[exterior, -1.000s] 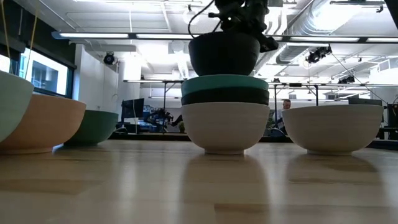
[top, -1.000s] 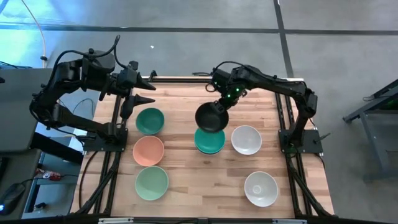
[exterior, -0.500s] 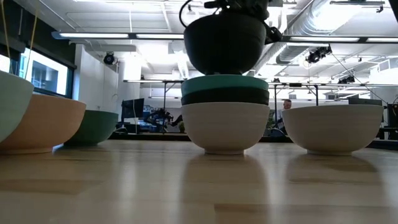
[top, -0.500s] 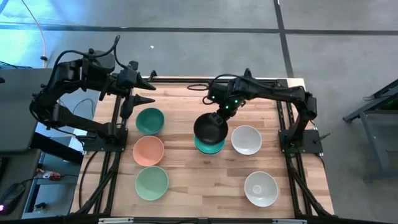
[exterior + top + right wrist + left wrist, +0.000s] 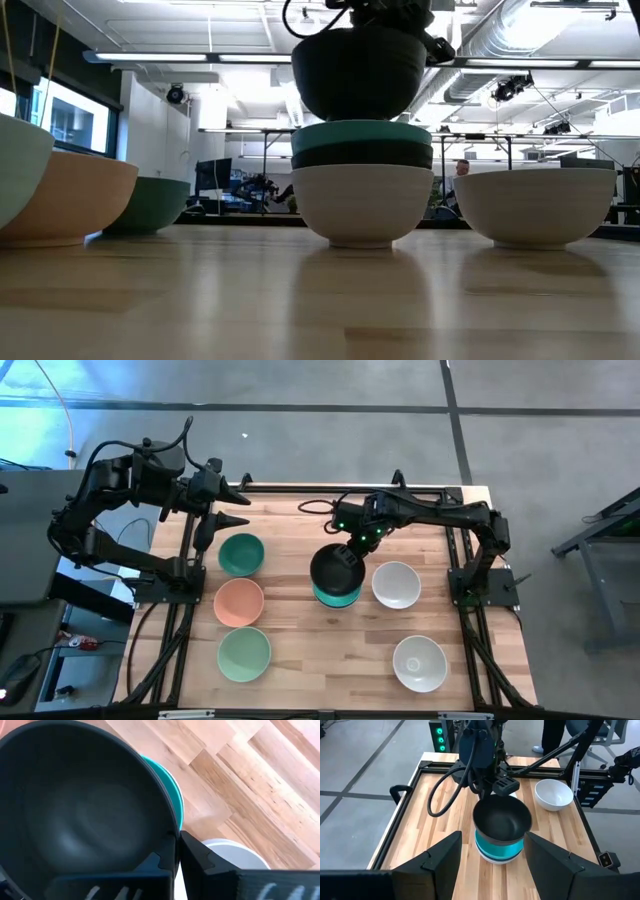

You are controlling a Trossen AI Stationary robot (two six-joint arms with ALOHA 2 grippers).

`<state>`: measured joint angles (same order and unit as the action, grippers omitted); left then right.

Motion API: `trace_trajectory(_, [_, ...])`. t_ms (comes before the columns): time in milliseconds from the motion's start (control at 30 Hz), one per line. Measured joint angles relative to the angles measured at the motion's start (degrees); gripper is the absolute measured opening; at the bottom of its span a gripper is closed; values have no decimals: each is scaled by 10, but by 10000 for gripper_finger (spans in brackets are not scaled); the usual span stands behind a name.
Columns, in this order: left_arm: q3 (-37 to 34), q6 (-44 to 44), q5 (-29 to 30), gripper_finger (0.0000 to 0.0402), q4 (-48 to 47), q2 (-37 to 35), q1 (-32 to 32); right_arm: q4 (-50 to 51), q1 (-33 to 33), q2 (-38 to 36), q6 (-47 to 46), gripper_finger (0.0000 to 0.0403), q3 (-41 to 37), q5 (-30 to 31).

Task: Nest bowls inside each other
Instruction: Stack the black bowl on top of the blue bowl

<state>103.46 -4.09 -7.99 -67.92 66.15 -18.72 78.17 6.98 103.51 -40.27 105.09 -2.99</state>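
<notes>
the right gripper (image 5: 349, 546) is clenched on the rim of a black bowl (image 5: 337, 569), one finger inside the wall and one outside, as the right wrist view shows. the bowl hangs just below the gripper, a little off-centre over a stack (image 5: 362, 190) whose top bowl is teal (image 5: 362, 133); its base looks touching or about to touch that teal rim.

risk: the bowl is held by one edge only, so it could hang tilted. let go in that state, it may catch on the teal rim and seat crooked, or slide off toward the white bowl (image 5: 396, 584) just beside the stack. pressing down while off-centre could push the whole stack across the table (image 5: 300, 620).

views: the low view shows the stack's layers, teal over a dark bowl over a white one, and how little gap remains; the high view hides both. the high view shows the centring and the left gripper (image 5: 232, 506), parked with jaws apart well away, near a green bowl (image 5: 241, 554).
</notes>
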Motion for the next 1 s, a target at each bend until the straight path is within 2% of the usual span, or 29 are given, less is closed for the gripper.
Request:
trace_trajectory(400, [0, 5, -4, 204, -5, 0, 0, 1, 0, 29, 13, 0, -2, -9])
trace_trajectory(1000, [0, 5, -3, 204, -15, 0, 0, -85, -7, 32, 3, 0, -96, -29])
